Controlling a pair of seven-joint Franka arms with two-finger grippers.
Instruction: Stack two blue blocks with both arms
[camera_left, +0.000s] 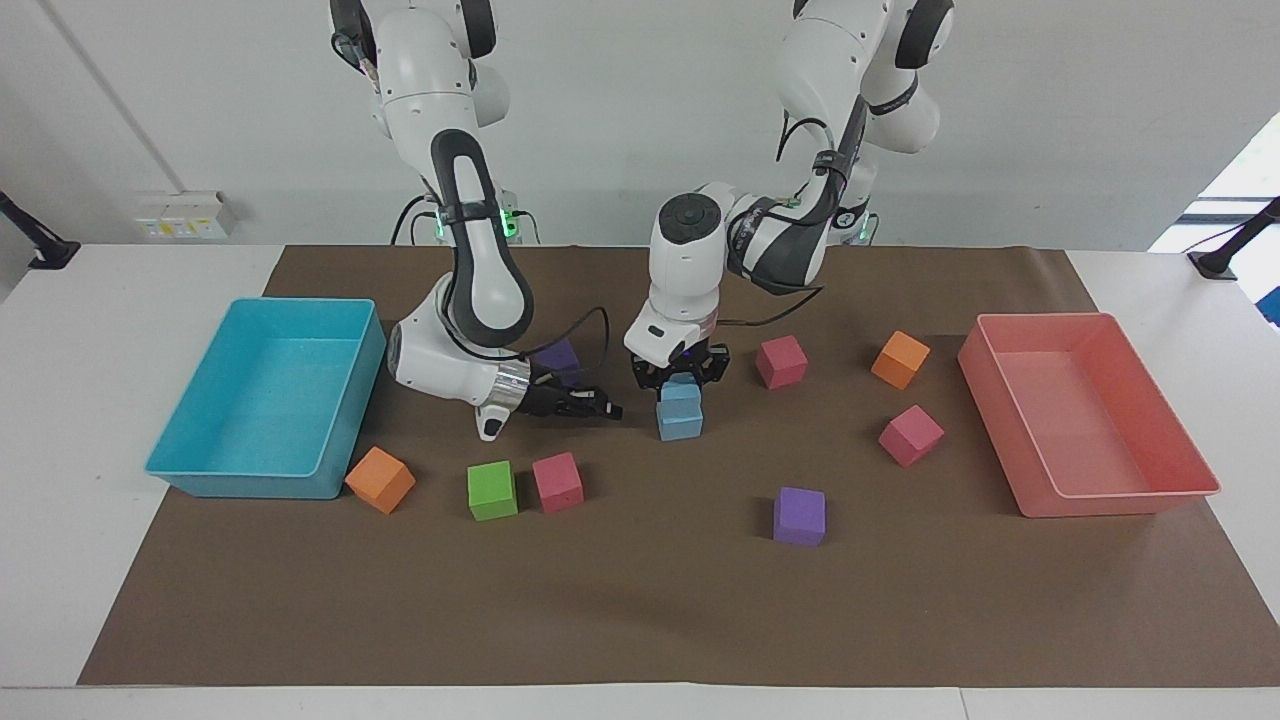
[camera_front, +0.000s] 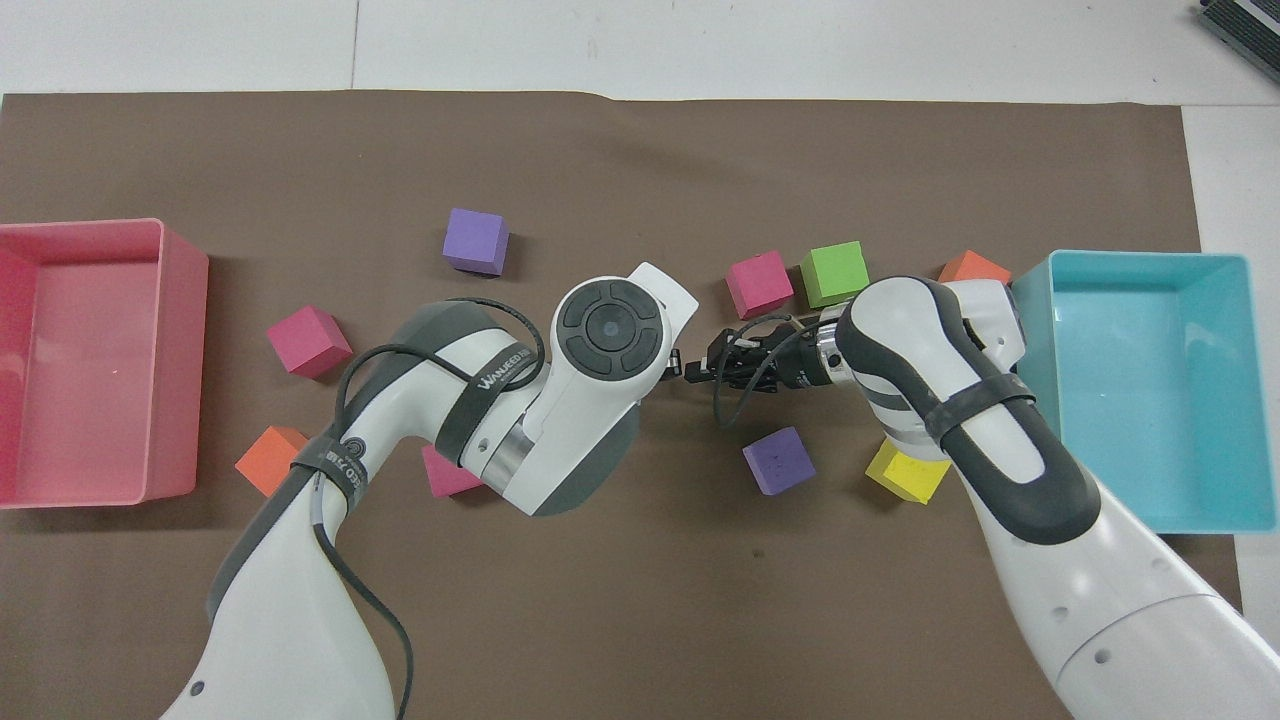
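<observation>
Two sky-blue blocks stand one on the other mid-mat. The upper blue block (camera_left: 681, 394) rests on the lower blue block (camera_left: 680, 424). My left gripper (camera_left: 680, 380) points straight down and is shut on the upper block. My right gripper (camera_left: 612, 409) lies low and level beside the stack, toward the right arm's end, shut and holding nothing, a short gap from the blocks. In the overhead view the left arm's wrist (camera_front: 610, 325) hides both blocks, and the right gripper (camera_front: 686, 373) points at it.
A cyan tray (camera_left: 200, 482) stands at the right arm's end and a pink tray (camera_left: 1120, 500) at the left arm's end. Scattered cubes include purple (camera_left: 799, 516), green (camera_left: 492, 490), pink (camera_left: 557, 482), orange (camera_left: 380, 479), pink (camera_left: 911, 435) and yellow (camera_front: 907, 472).
</observation>
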